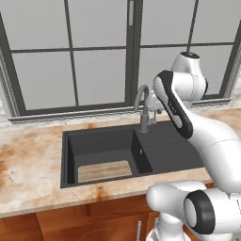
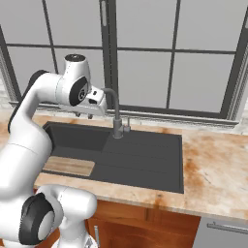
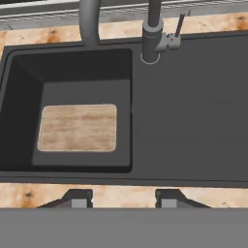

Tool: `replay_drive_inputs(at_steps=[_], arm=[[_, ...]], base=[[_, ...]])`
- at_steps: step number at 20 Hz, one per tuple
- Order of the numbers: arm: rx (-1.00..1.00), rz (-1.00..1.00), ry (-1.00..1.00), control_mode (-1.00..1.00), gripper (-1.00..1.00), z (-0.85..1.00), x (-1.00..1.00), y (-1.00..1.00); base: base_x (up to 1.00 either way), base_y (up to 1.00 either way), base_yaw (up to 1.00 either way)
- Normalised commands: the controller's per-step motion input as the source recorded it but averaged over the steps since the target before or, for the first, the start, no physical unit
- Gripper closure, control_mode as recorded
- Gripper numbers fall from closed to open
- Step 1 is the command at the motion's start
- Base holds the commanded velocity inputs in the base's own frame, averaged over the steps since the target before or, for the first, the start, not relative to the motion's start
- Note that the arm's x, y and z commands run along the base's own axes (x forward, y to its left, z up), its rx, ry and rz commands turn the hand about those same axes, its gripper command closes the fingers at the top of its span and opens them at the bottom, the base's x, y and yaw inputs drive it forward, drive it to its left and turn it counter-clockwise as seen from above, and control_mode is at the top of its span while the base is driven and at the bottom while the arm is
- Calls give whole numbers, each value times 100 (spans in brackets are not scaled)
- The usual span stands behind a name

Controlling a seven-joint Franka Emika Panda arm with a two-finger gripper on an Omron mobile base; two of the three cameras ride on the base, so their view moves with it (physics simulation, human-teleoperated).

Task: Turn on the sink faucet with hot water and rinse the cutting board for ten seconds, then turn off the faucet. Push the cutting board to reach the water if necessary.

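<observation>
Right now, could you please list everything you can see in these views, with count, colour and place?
sink: one, dark charcoal, set in the counter; deep basin beside a flat drainboard.
cutting board: one, light tan wood, flat on the basin floor towards its near side.
sink faucet: one, grey metal gooseneck, behind the sink where basin meets drainboard; no water runs.
lever handle: one, small, grey, on the faucet base's side.
counter: one, mottled orange-beige stone, around the sink.
window: one, dark-framed, grey panes, behind the counter.
cabinet fronts: brown wood, below the counter.
gripper: one, dark fingertips apart, above the sink's near edge.

kitchen: sink [image 1: 164, 153], stone counter [image 1: 28, 164]
</observation>
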Motion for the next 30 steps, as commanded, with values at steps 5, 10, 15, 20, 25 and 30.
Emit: replay_drive_inputs(at_steps=[5, 10, 15, 20, 25, 30], arm=[[0, 0, -3, -100, -100, -5, 0, -3], [0, 0, 0, -100, -100, -1, 0, -4], [0, 0, -2, -100, -100, -1, 0, -14], [0, 0, -12, -100, -100, -6, 0, -12], [0, 0, -24, -100, -100, -17, 0, -22], [1, 0, -25, -100, -100, -20, 3, -26]], base=[[0, 0, 0], [0, 0, 0], [0, 0, 0], [0, 0, 0], [0, 0, 0], [0, 0, 0]])
